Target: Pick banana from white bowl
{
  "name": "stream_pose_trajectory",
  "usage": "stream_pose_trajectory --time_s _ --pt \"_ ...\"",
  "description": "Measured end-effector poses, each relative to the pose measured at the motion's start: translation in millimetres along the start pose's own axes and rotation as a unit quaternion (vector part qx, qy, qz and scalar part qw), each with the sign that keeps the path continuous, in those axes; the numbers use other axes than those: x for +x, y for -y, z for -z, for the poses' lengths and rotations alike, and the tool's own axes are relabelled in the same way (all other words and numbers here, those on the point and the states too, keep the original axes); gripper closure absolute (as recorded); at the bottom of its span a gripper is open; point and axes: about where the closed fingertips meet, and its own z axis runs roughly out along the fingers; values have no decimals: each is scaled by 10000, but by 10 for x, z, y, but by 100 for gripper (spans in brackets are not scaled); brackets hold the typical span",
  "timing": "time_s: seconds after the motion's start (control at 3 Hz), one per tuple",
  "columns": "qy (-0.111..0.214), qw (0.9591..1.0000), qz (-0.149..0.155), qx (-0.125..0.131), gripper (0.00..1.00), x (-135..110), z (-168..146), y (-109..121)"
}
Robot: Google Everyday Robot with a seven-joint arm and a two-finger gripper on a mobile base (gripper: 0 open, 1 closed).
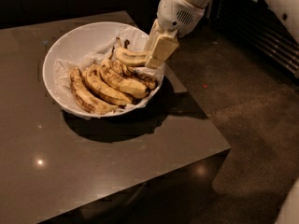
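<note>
Gripper (156, 59) clamped on the banana (130, 57) at the white bowl's (77, 36) 2 o'clock side

The cleaner yellow banana lies across the top of the pile, its right end seemingly pinched between the gripper's pads just inside the rim, its stem end pointing toward 11 o'clock. The hold is near one tip, so I judge a slow, straight lift is best, with the fruit level so that it does not pivot or slip out. It should clear the spotted bananas (105, 85) and the crumpled paper (60, 73) before any sideways travel. The bowl sits close to the surface's (117, 162) 3 o'clock edge. Past that edge is bare floor (243, 101), the roomiest way out, while the rim under the wrist is the thing to avoid.
</note>
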Motion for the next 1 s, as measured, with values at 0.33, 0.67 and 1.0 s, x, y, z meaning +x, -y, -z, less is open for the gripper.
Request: stream_pose_trajectory --time_s 0.33,0.67,1.0 --pt "114 9996 266 73 100 25 152 -248" --pt "243 9980 533 244 100 67 354 -646" --pt "308 9967 632 410 100 85 465 -941"
